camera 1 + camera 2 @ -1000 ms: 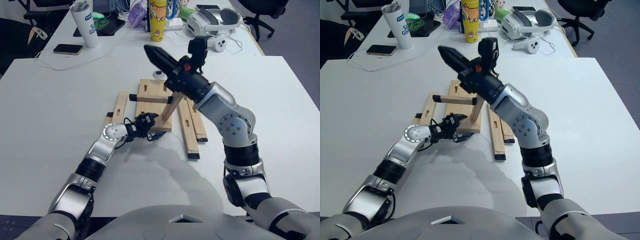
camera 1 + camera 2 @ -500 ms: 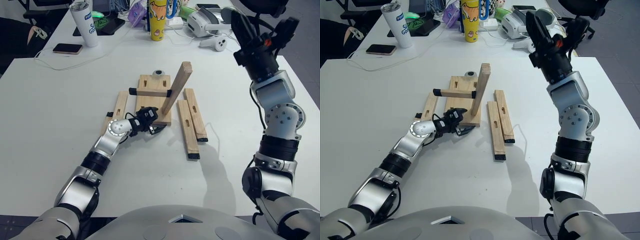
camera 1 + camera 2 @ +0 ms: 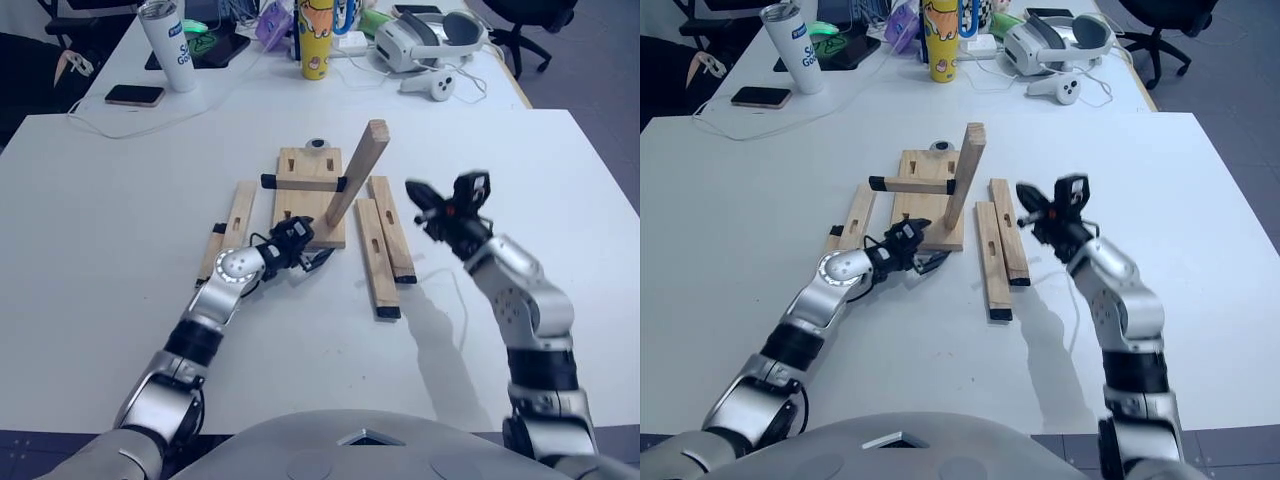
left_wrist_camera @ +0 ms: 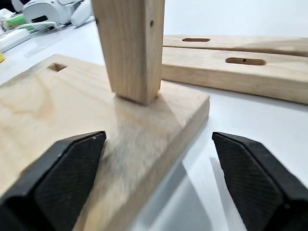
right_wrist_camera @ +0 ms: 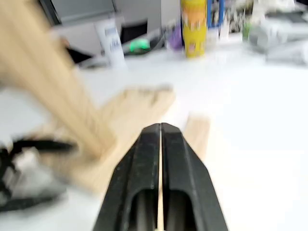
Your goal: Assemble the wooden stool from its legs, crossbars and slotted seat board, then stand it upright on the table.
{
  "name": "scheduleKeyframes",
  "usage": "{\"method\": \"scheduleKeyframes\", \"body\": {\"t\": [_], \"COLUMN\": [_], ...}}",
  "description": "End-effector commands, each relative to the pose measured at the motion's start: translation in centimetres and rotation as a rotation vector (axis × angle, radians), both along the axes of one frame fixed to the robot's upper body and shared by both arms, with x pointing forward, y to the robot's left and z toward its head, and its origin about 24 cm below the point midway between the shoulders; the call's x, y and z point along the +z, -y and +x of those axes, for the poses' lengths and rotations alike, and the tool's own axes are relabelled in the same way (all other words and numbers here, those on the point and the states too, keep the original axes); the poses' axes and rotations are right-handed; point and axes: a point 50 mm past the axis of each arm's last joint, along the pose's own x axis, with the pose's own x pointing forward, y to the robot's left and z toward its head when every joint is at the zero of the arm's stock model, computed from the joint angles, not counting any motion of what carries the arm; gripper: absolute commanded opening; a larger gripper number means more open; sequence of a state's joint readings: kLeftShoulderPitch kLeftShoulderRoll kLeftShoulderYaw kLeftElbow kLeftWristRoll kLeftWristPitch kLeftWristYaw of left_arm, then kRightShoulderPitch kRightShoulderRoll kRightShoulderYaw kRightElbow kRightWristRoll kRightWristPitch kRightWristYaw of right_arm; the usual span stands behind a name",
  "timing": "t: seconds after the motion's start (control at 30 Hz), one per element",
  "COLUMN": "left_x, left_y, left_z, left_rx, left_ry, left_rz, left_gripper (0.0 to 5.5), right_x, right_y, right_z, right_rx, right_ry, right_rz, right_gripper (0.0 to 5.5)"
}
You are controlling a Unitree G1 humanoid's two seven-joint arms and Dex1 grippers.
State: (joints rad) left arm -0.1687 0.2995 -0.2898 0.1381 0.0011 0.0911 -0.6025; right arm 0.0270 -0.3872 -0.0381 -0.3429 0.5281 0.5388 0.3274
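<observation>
Right gripper [image 3: 418, 196]: closed, empty, hung just right of two loose legs [image 3: 376, 258] lying lengthwise away from the robot. Left gripper [image 3: 306, 246]: spread wide, straddled the seat board [image 3: 300, 195] corner.

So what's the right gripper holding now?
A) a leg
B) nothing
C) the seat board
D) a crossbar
B: the right gripper has its fingers pressed together with nothing between them, above the table beside the two flat legs; the upright leg stands by itself in the board.
</observation>
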Motion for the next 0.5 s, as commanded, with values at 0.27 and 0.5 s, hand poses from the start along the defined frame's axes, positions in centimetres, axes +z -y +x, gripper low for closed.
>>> {"method": "scheduleKeyframes", "body": {"t": [0.27, 0.5], "left_x": [1.1, 1.2], "left_y": [-0.3, -0.2], "left_z": [-3.9, -3.9], "left_rx": [0.107, 0.1], "left_ry": [0.018, 0.005], "left_rz": [-0.144, -0.153], "left_gripper": [4.09, 4.09], "right_x": [-0.2, -1.0], "right_y": [-2.0, -2.9], "right_z": [-4.3, -5.5], "right_rx": [-0.124, -0.115], "right_ry": [-0.261, -0.415], "right_rz": [-0.079, -0.019], "right_gripper": [1.4, 2.45]}}
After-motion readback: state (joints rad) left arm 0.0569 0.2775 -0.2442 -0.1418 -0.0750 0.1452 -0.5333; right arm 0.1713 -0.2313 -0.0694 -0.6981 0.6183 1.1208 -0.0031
